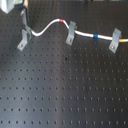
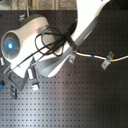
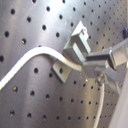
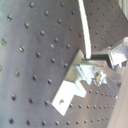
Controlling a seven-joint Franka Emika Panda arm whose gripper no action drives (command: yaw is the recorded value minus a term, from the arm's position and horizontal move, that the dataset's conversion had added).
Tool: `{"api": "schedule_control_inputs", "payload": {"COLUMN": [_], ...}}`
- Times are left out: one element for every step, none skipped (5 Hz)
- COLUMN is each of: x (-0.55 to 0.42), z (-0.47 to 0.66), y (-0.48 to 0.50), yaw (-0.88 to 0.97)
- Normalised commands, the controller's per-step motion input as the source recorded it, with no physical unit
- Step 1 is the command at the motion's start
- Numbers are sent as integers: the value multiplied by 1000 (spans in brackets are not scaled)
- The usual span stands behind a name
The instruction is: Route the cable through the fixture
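First exterior view shows the cable running across the perforated table, threaded through the middle bracket and the bracket at the first exterior view's right. Its near part meets the fixture, where the end effector pinches the cable

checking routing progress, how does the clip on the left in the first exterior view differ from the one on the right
In the first exterior view, the left clip sits where the cable is gripped, right under the claw, while the right clip stands free of the arm. The cable runs past the right clip just beyond the blue band; the red band lies nearer the left clip. Both are small upright grey brackets with slanted feet on the black perforated board.
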Motion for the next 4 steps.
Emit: {"api": "schedule_control_inputs", "payload": {"x": [266, 181, -189, -16], "z": [-382, -40, 52, 0], "y": [25, 82, 181, -23], "yaw": [0, 106, 249, 0]}}
